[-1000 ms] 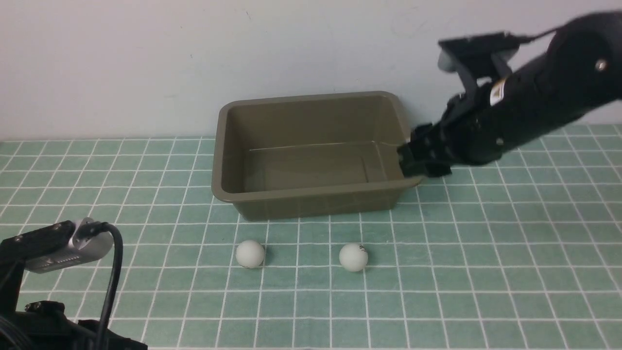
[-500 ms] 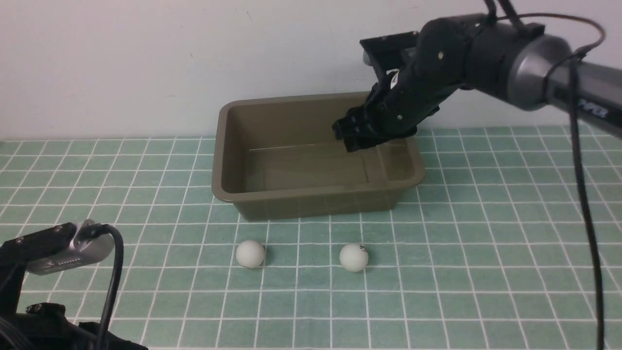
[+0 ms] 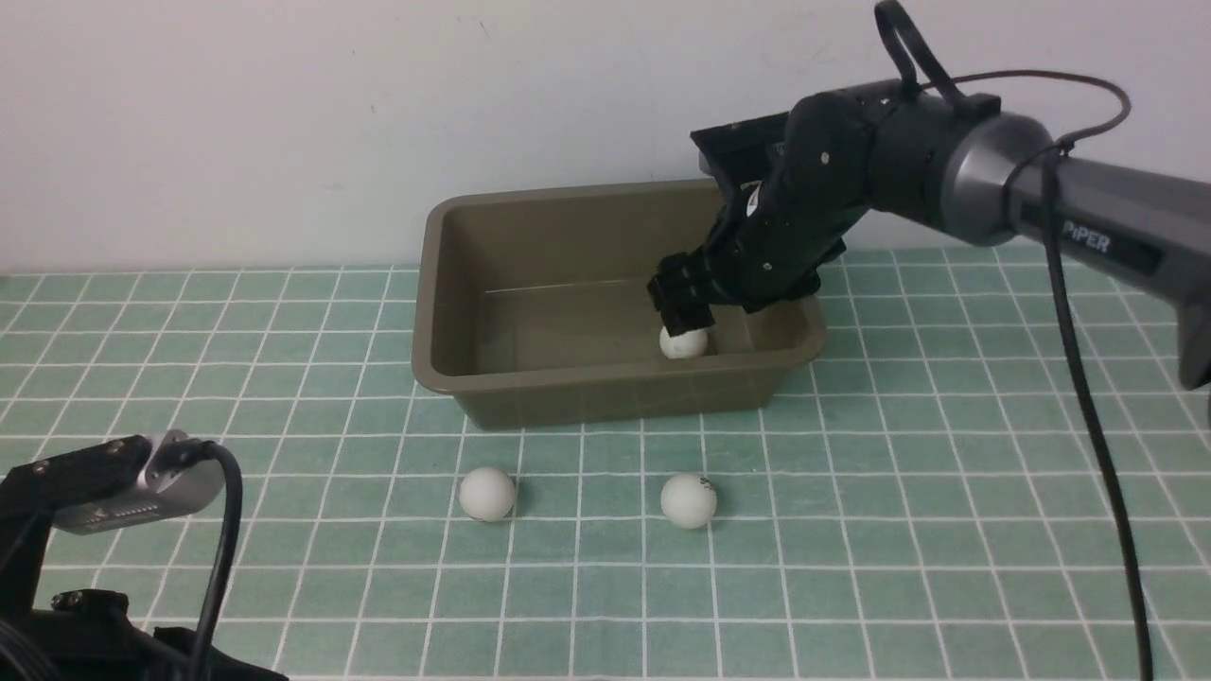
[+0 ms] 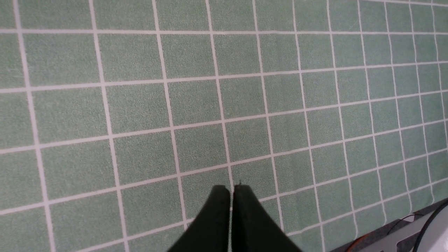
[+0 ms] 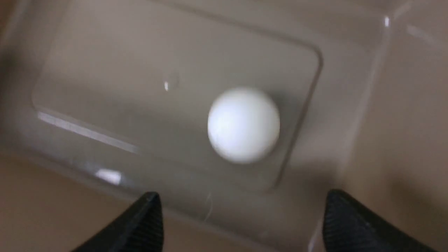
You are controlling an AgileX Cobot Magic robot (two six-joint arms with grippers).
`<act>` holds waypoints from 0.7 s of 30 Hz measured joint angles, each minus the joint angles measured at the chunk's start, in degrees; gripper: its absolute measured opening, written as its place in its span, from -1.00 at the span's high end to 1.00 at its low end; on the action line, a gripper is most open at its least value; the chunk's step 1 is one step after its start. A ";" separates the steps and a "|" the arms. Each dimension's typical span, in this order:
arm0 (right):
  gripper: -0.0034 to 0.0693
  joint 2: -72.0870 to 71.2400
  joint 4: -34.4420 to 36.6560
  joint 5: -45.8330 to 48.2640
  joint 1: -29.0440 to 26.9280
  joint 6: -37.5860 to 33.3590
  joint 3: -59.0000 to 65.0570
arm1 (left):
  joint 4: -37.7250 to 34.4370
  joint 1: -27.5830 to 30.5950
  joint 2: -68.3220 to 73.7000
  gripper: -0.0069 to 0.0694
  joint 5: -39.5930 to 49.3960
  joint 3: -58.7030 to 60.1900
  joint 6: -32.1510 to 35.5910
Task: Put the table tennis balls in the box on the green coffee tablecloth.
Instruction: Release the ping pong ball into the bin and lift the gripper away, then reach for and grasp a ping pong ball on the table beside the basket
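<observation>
One table tennis ball [image 3: 683, 342] lies free at the box's [image 3: 568, 380] right end, under the right gripper [image 3: 683, 310], jaws wide and empty. Two other balls [image 3: 487, 493] [image 3: 688, 500] sit on the green coffee tablecloth [image 3: 946, 492] before the box (one bears a tiny unreadable mark). The right arm [image 3: 1083, 238] reads "PIPER"; the left gripper [image 4: 231, 190] is closed, empty.

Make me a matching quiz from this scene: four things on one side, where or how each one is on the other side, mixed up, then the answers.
1. box
2. right gripper
3. left gripper
4. ball with dark mark

A. jaws shut over bare tablecloth
B. outside the box, on the tablecloth
C. jaws wide apart above a white ball
D. one white ball inside

Pairs: 1-D, 2-C, 3-A, 4-B
</observation>
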 joint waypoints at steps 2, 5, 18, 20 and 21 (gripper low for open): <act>-0.57 -1.02 -0.48 2.00 0.00 0.00 0.00 | 0.00 0.00 0.00 0.83 0.00 0.00 0.00; -0.18 -3.97 -1.63 4.72 0.00 0.00 0.00 | 0.00 0.00 0.00 0.83 0.00 0.00 0.00; 0.95 -36.68 -2.88 5.73 0.00 0.87 16.61 | 0.00 0.00 0.00 0.83 0.90 0.00 0.02; 0.95 -42.59 -2.88 2.88 0.00 1.28 22.78 | 0.00 0.00 0.00 0.83 0.90 0.00 0.02; 0.95 -47.90 -2.83 0.12 0.00 1.73 29.19 | 0.00 0.00 0.00 0.83 0.90 0.00 0.02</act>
